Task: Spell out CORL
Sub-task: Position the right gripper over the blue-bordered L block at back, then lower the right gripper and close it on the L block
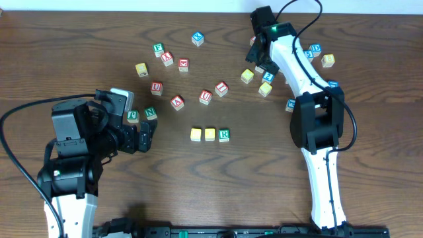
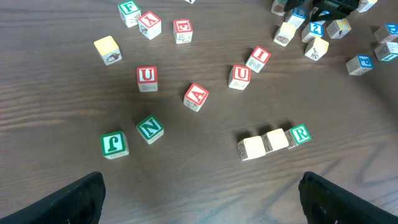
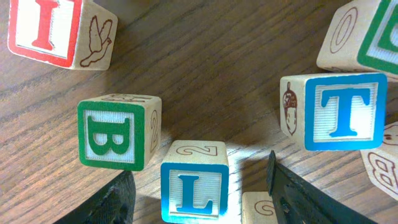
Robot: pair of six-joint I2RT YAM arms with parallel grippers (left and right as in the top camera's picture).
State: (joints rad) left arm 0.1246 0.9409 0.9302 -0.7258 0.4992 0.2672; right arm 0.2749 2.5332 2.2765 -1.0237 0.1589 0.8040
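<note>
A row of three blocks lies mid-table: two pale yellow blocks (image 1: 195, 134) (image 1: 210, 134) and a green R block (image 1: 224, 134), also in the left wrist view (image 2: 299, 134). My right gripper (image 1: 259, 50) is over the far right cluster. In the right wrist view it (image 3: 199, 173) is open, with the blue L block (image 3: 194, 190) between its fingers and gaps on both sides. My left gripper (image 1: 147, 135) is open and empty, left of the row, high over bare wood (image 2: 202, 190).
A green B block (image 3: 118, 132), a blue T block (image 3: 339, 112) and a red I block (image 3: 53, 28) crowd the L block. Loose blocks lie behind the row: red U (image 1: 156, 86), red A (image 1: 177, 102), green N (image 1: 151, 112), green J (image 1: 133, 116).
</note>
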